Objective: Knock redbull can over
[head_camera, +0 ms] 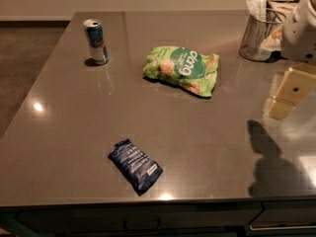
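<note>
The redbull can [96, 41] stands upright on the far left part of the grey table [64, 112]; it is slim, blue and silver, with a silver top. My gripper [289, 95] hangs above the table at the right edge of the view, cream-coloured under the white arm [302, 28]. It is far to the right of the can, with the green snack bag between them. It holds nothing that I can see.
A green snack bag [182, 69] lies in the middle back of the table. A dark blue flat wrapper [135, 166] lies near the front edge. A metal mesh cup [256, 32] with napkins stands at the back right, beside the arm.
</note>
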Available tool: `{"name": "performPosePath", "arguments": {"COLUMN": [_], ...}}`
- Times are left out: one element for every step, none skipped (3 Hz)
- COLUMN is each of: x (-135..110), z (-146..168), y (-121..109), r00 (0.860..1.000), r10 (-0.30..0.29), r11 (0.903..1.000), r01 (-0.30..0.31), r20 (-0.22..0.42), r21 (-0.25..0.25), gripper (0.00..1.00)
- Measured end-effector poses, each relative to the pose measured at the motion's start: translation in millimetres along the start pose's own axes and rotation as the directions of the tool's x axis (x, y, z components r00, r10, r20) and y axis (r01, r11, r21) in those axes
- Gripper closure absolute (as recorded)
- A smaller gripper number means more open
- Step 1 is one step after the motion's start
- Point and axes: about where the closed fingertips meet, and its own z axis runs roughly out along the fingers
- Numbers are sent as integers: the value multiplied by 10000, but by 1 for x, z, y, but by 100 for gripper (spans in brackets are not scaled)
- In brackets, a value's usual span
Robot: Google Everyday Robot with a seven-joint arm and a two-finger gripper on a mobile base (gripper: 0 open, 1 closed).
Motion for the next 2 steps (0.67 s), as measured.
{"name": "performPosePath", "arguments": {"x": [-24, -55], "z": [5, 11], "y": [-16, -41], "r00": [9981, 9910], "r10": [-83, 28], "r11": [9992, 9991], "r01": [106, 29], "r20": [611, 1338], "r21": [-384, -423], "gripper": [0, 0]}}
